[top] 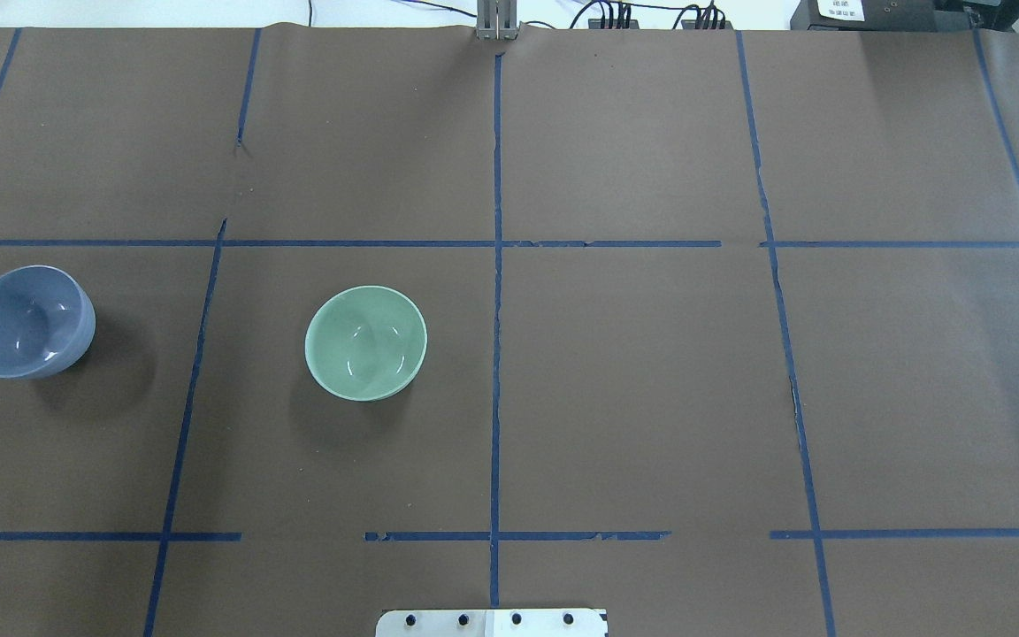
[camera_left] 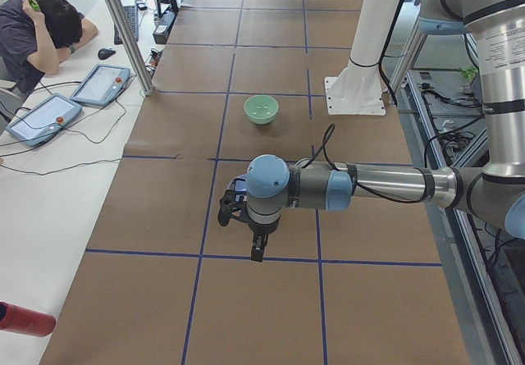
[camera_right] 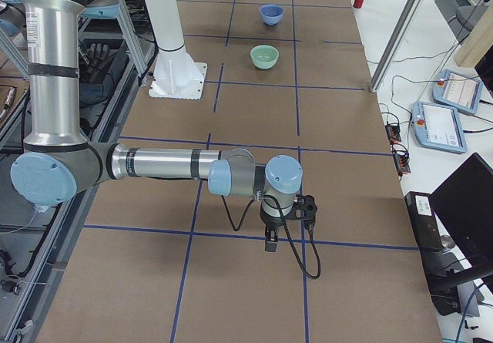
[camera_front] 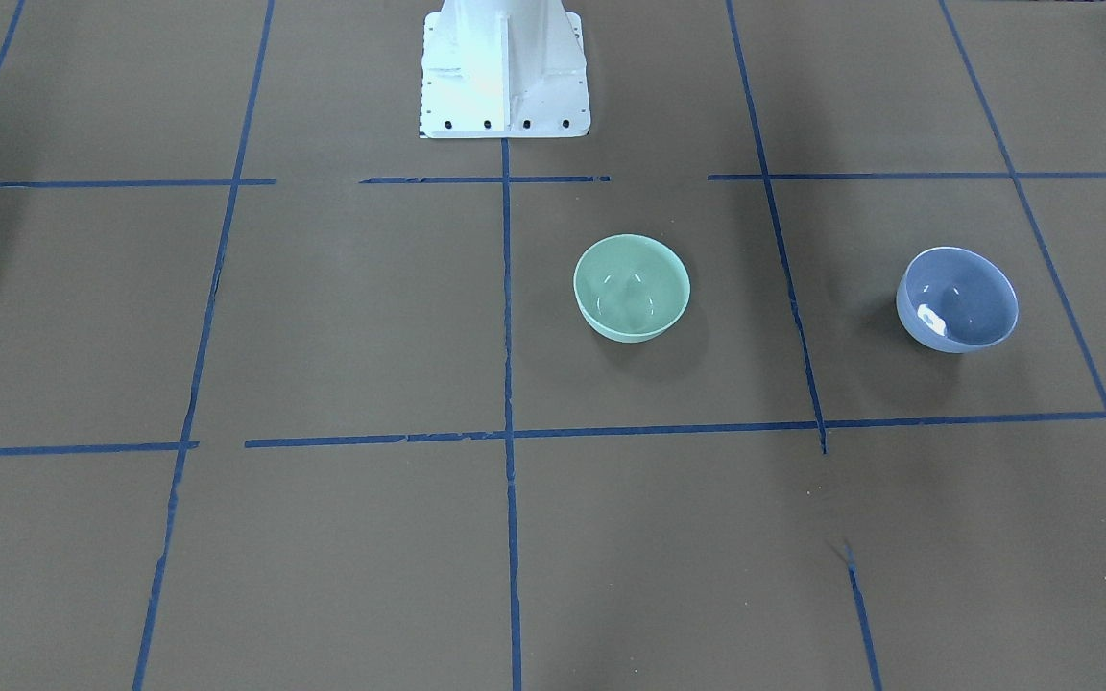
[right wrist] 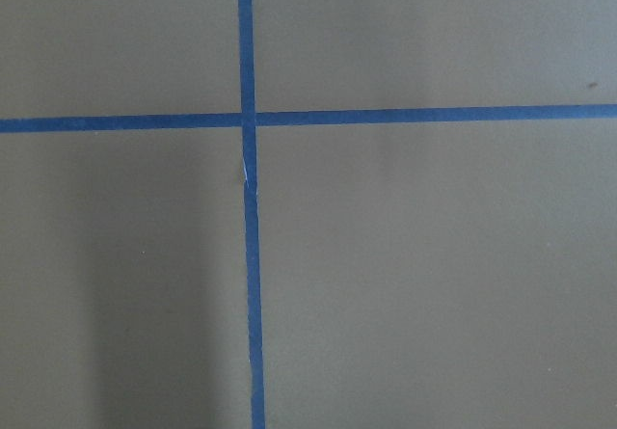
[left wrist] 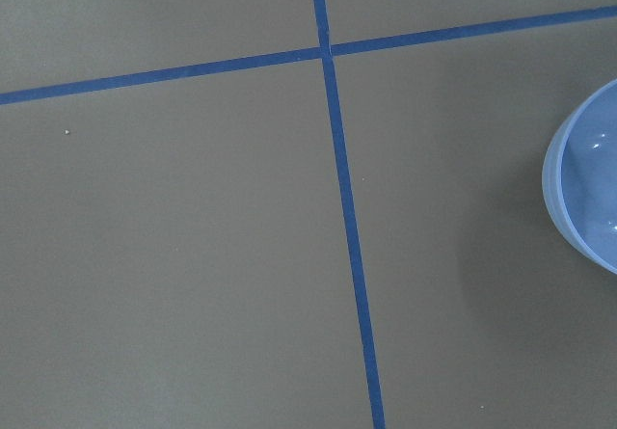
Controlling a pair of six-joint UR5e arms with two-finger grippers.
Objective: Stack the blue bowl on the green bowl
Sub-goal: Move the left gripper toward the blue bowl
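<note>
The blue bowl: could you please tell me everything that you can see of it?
The blue bowl is round, glossy and periwinkle blue, plain inside and out; it looks like glazed ceramic or plastic. It stands mouth up and empty, with only light reflections inside. It rests on the brown paper-covered table, far out on the robot's left side. A blue tape line runs between it and the green bowl, which stands apart. Only the table touches it.

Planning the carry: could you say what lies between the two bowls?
Overhead, between blue bowl and green bowl: only bare table paper and one blue tape line.
</note>
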